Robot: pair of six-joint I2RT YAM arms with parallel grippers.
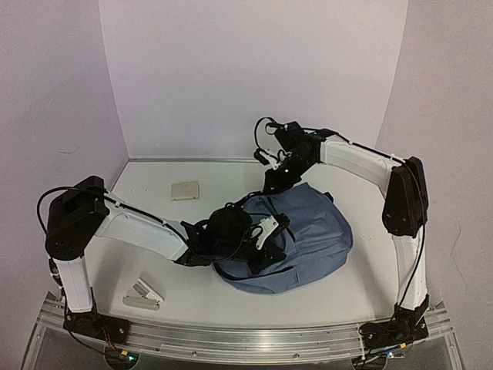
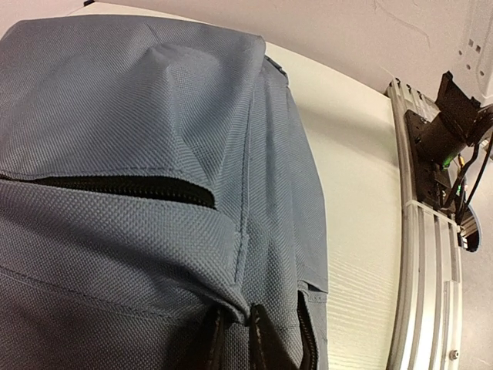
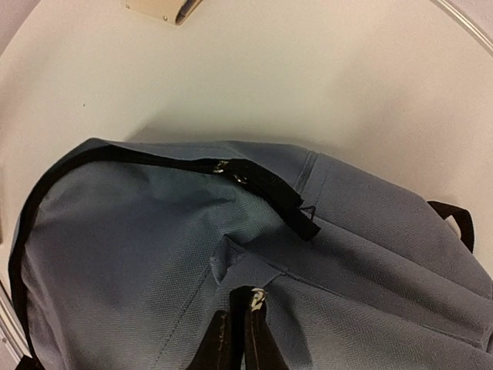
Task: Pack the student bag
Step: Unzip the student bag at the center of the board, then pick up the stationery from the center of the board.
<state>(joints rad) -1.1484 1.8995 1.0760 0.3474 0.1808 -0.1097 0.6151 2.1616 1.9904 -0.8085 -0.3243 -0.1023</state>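
The student bag (image 1: 312, 235) lies flat on the white table right of centre, blue-grey with black trim. My left gripper (image 1: 271, 228) rests on its near-left part. In the left wrist view its dark fingers (image 2: 262, 339) pinch a raised fold of the bag (image 2: 154, 100), below a front pocket slit (image 2: 131, 189) that gapes slightly. My right gripper (image 1: 279, 181) is at the bag's far edge. In the right wrist view its fingertips (image 3: 258, 327) are nearly together on a small peak of the bag (image 3: 115, 254), near a black zipper band (image 3: 269, 189).
A flat cream square (image 1: 185, 190) lies on the table to the far left. A pale clip-like object (image 1: 144, 295) sits near the front left. The metal rail (image 2: 424, 254) runs along the table's near edge.
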